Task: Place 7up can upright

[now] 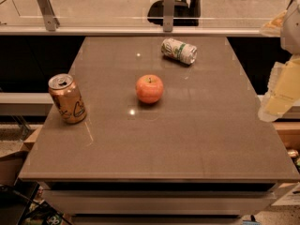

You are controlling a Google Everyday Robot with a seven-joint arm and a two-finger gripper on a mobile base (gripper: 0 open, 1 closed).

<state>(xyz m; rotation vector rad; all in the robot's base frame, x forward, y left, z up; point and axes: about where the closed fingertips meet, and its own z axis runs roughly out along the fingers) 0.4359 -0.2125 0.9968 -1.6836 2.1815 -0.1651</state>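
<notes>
The 7up can (179, 50) is whitish-silver with green markings. It lies on its side near the far edge of the brown table (187, 144), its shiny end pointing right. My gripper (280, 95) shows as a pale yellowish shape at the right edge of the view. It hangs off the table's right side, well to the right of the can and nearer to me. It touches and holds nothing that I can see.
A red-orange apple (149, 88) sits in the middle of the table, in front of the 7up can. An orange-gold can with dark script (68, 98) stands upright near the left edge. A glass railing with metal posts (168, 8) runs behind the table.
</notes>
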